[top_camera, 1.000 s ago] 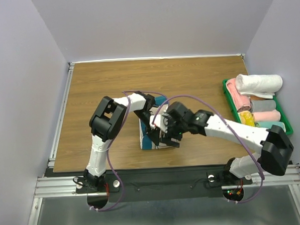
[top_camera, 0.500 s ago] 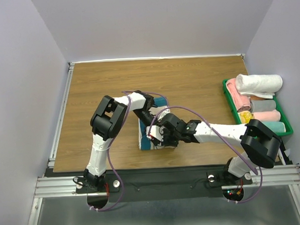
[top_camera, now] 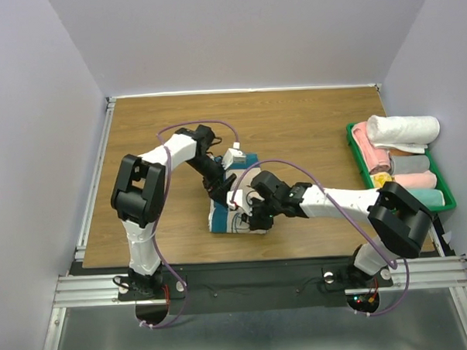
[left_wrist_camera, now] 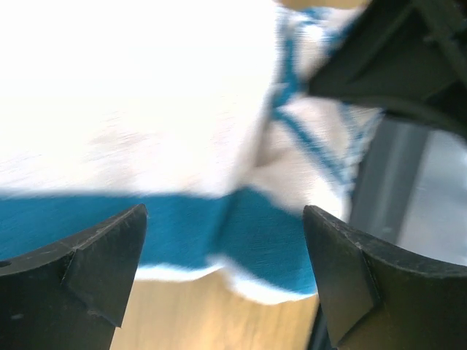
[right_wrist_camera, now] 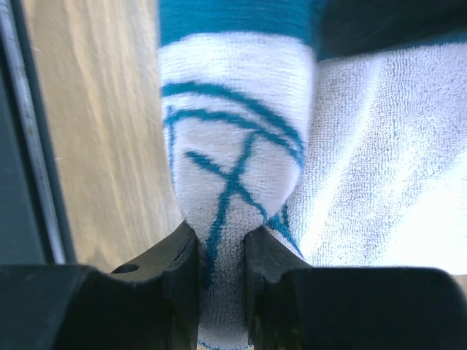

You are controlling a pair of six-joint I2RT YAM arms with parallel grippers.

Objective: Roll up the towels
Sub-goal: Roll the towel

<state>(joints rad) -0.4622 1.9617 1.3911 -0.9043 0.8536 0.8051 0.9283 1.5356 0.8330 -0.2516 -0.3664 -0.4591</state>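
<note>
towel [top_camera: 229, 220] near the front of the table [top_camera: 316, 125]: lies bunched, roll axis seemingly left to right. right gripper [right_wrist_camera: 221, 251]: nearer, clenches a fold at its right end. left gripper [left_wrist_camera: 222, 240]: hangs spread wide just above, grasping nothing.

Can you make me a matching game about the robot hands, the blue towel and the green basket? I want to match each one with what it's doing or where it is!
Things:
1. left gripper
2. right gripper
3. teal towel
4. green basket

States and places:
A. pinching a fold of cloth
B. jaws wide apart, holding nothing
C. at the right edge, full of rolled towels
D. lying on the wooden table, between both arms

Pairs: 1-B, 2-A, 3-D, 4-C
</note>
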